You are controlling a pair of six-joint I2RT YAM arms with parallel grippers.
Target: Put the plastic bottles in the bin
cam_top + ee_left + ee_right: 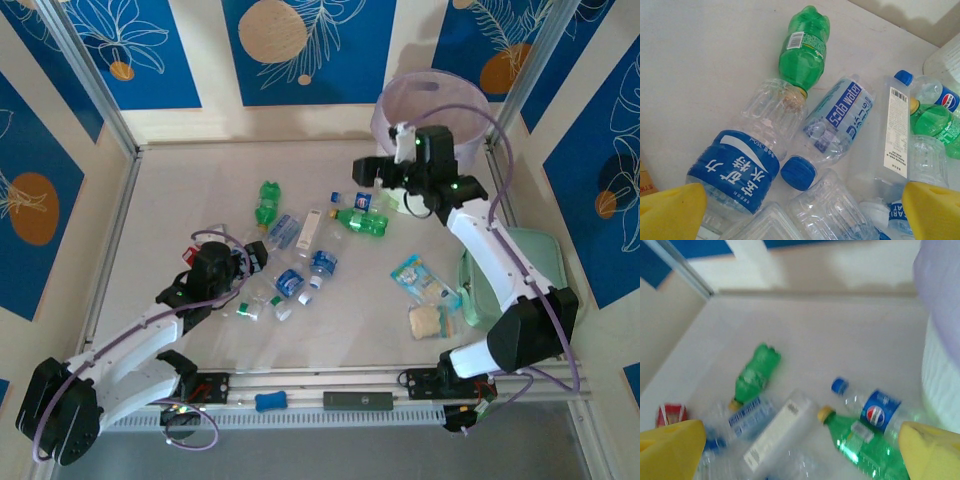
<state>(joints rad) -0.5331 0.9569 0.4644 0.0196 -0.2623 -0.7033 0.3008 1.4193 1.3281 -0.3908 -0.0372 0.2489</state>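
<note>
On the matte table, ribbed clear bottles crowd glossy green bottles.

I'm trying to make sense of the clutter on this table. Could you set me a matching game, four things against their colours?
Things:
1 bin
2 flat case
3 square biscuit piece
4 Pepsi bottle

Colours:
A tan
B blue cap
C lilac liner
D mint green

Pairs: 1-C, 2-D, 3-A, 4-B
</note>
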